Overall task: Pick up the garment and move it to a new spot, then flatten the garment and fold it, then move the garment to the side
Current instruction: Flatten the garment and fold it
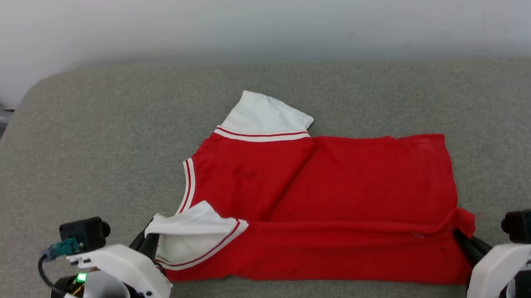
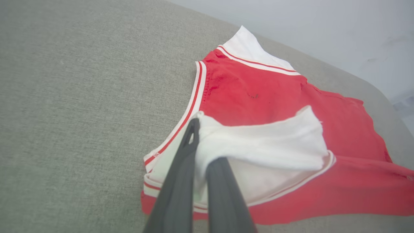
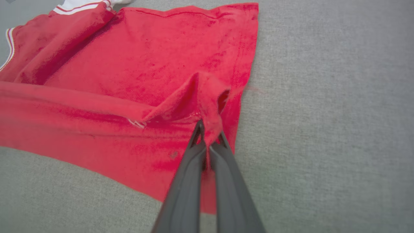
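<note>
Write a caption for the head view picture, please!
The left gripper and right gripper pinch the red garment on a grey cushion.

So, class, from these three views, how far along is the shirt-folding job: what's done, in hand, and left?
Done: the garment lies spread fairly flat on the grey cushion, plain red side up. In hand: the left claw pinches the near white sleeve, the right claw the near hem corner, apparently finishing a lengthwise fold. Left: complete the folds, then move it aside.
</note>
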Controlling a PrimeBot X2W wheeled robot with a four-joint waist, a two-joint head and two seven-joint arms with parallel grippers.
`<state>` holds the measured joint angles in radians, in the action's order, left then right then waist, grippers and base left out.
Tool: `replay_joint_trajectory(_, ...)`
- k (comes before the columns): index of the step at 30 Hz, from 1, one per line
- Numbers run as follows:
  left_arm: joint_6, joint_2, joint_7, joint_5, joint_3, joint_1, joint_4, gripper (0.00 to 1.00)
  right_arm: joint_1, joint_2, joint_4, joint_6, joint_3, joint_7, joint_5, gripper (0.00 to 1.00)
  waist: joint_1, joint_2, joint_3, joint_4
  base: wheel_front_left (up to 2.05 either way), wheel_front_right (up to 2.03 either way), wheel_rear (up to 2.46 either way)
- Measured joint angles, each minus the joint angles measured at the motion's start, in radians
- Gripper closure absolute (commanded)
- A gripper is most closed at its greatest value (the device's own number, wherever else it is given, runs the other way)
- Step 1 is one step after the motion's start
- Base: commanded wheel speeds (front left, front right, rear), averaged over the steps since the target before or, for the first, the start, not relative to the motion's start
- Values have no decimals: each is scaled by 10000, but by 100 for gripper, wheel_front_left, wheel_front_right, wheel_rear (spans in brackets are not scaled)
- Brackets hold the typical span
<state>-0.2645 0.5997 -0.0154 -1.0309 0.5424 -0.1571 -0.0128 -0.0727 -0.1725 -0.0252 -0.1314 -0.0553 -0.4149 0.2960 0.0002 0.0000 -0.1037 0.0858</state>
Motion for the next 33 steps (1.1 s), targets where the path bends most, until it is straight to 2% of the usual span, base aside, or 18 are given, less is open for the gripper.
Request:
replay_joint_trajectory(6,838,-683,470,-102,385,-1238,-1881,100,995,-165,1093,2,527,6,-136,100,1,0,-928,-54,0,0,0)
replay_joint_trajectory(11,1484,-1101,884,-316,686,-1708,-3112,100,1409,-240,1887,0,767,314,-173,100,1,0,-1282,-139,0,0,0)
replay_joint_trajectory(13,1699,-1175,988,-387,752,-1824,-3444,100,1490,-288,2130,-2,859,491,-215,88,0,0,-1267,-156,0,0,0)
replay_joint_trajectory(14,1802,-1206,1003,-405,765,-1871,-3586,85,1518,-284,2207,-2,892,663,-159,40,0,0,-1228,-160,0,0,0)
replay_joint_trajectory(15,1877,-1250,941,-416,759,-1904,-3684,56,1537,-284,2255,-2,915,836,-142,0,-1,0,-1185,-163,0,0,0)
replay_joint_trajectory(16,1950,-1296,903,-430,757,-1920,-3783,12,1537,-286,2280,0,957,1103,-128,0,-1,0,-1128,-163,0,0,0)
replay_joint_trajectory(17,1962,-1319,819,-431,752,-1920,-3841,0,1535,-278,2278,0,957,1448,-117,0,0,0,-1059,-161,0,0,0)
replay_joint_trajectory(21,1918,-1289,408,-364,629,-1917,-3937,0,1495,-198,2080,4,771,2945,-59,0,-1,0,-711,-135,0,0,0)
replay_joint_trajectory(24,1699,-1064,341,-359,539,-1778,-3743,0,1288,-100,1887,4,579,3680,-159,0,-1,0,-374,-107,0,0,0)
replay_joint_trajectory(29,1266,-303,727,-295,357,-1581,-2865,0,972,130,1434,4,320,3893,-286,0,-3,0,122,-93,0,0,0)
replay_joint_trajectory(33,1009,531,1701,-477,286,-1541,-2027,0,772,303,980,4,105,3764,-466,0,-3,0,333,-153,0,0,0)
